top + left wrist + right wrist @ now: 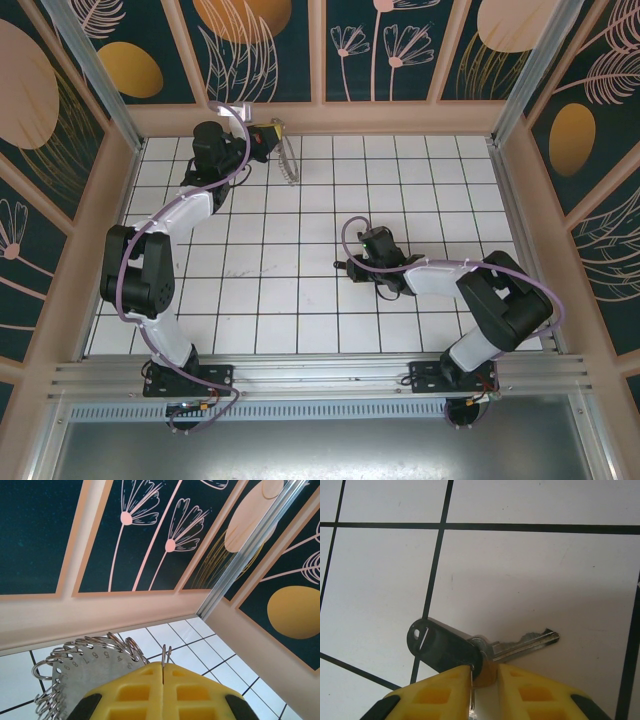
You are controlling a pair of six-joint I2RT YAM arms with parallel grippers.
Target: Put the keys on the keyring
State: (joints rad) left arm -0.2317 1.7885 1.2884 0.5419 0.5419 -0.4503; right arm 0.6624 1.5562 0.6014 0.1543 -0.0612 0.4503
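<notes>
The table (300, 320) is white tile with dark grid lines, boxed in by peach-framed panels of dark teal painted with pale flowers and gold discs. The back wall (320, 118) runs along its far edge.

The left arm stretches far out to the back wall, left of that wall's middle. The left gripper (270, 130) hangs just before the wall, its yellow fingers (135, 692) pressed together on one wire loop of the keyring (95, 662). This is a grey numbered disc edged with many small silvery rings; it hangs from the grip just in front of the back wall (290, 162).

The right arm is folded, elbow out, well away from the back wall. The right gripper (352, 266) is down at the tiles, part open around the neck of the key (445, 644). The key has a black slotted tag and a silver toothed blade, and lies well apart from the back wall, about mid-table.
</notes>
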